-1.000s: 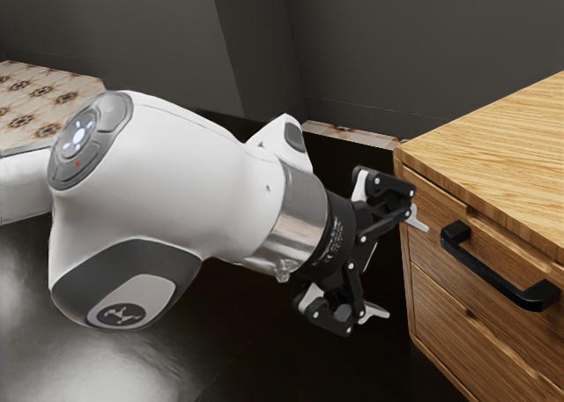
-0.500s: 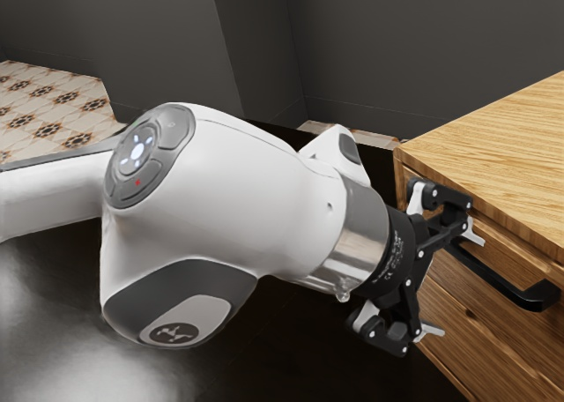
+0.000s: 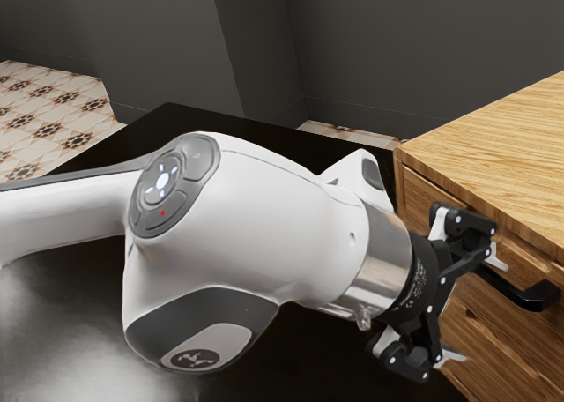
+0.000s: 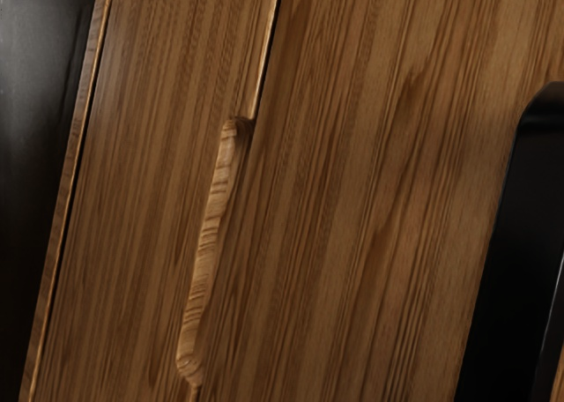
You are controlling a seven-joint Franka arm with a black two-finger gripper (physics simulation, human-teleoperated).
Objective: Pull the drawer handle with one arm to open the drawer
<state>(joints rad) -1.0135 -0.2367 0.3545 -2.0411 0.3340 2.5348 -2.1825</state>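
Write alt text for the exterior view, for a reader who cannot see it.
A white robot arm reaches from the exterior view's left to a wooden cabinet at the exterior view's right. Its black gripper is open, right at the upper drawer front by the near end of the black drawer handle.

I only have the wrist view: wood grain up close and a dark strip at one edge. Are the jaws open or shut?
Observer: Open. In the exterior view they stand wide apart, one high and one low, right at the drawer front.
Operator: Where is the handle relative to them?
Observer: The black handle runs out from behind the jaws toward the exterior view's right. Its near end is hidden by them, so I cannot tell whether they touch it.
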